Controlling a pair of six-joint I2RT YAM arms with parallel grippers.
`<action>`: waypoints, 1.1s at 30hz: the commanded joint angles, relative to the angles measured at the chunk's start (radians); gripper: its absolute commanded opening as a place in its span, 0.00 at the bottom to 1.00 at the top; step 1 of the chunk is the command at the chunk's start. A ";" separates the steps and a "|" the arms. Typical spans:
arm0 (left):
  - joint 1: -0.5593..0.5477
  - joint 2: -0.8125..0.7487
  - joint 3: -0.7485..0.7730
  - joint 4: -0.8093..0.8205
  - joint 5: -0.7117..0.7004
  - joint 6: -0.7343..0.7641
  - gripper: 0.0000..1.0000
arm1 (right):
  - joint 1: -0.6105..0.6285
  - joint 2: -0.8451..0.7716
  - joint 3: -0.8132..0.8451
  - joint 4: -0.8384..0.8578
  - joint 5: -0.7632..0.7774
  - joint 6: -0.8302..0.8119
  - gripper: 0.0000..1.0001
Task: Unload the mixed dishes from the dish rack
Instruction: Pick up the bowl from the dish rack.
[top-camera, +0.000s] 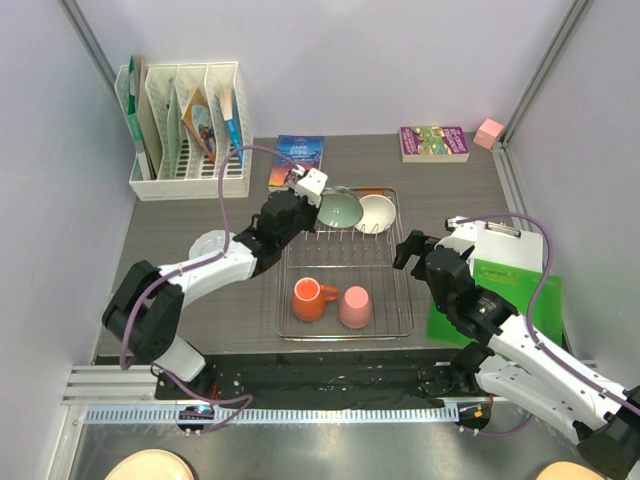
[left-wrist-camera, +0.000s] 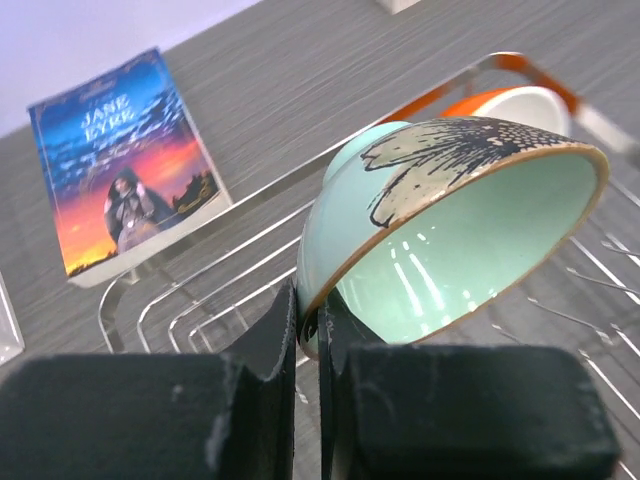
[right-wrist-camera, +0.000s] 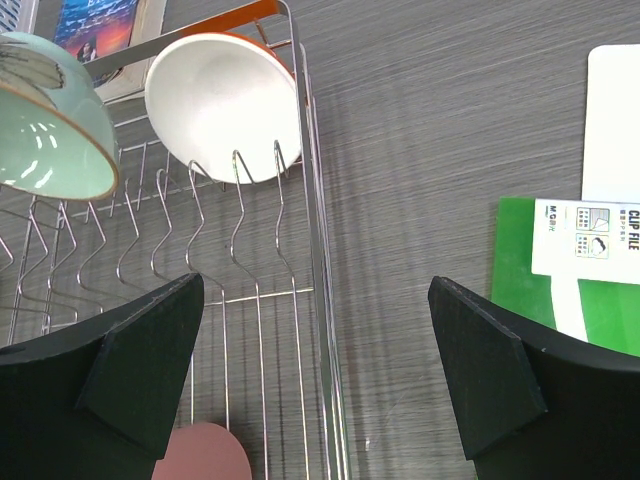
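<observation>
Your left fingers (left-wrist-camera: 268, 345) pinch the pale green bowl (left-wrist-camera: 460, 250) by its rim at the dish rack (top-camera: 345, 337) end nearest the far edge of the tabletop (top-camera: 450, 200). Your right fingers (right-wrist-camera: 500, 380) gape wide, empty. Unloading is under way; next, pass the bowl to your right fingers.

The rectangular silver wire dish rack (top-camera: 345, 262) has an orange reflection on its far rim. At the rack's far end, the round glossy pale green bowl (left-wrist-camera: 470, 240) is mint inside and tan along the lip, with a black feather-like drawing on a beige patch outside. The round bowl (right-wrist-camera: 222, 105) beside it is white inside and orange outside. Toward the rack's near end, the orange handled plastic mug (top-camera: 310, 298) and the pink plastic cup (top-camera: 354, 307) are unpatterned. Beyond the rack, the paperback book (left-wrist-camera: 125, 165) has a cover shading from deep blue to sunset orange.
</observation>
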 joint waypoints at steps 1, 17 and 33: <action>-0.072 -0.109 -0.010 0.159 -0.068 0.074 0.00 | -0.001 -0.012 0.014 0.015 0.029 0.012 1.00; -0.101 0.161 0.946 -1.118 -0.134 -0.320 0.00 | 0.000 -0.020 0.319 -0.118 -0.009 -0.028 0.90; -0.101 0.211 1.079 -1.303 0.220 -0.544 0.00 | -0.012 0.295 0.640 -0.253 0.034 -0.060 0.92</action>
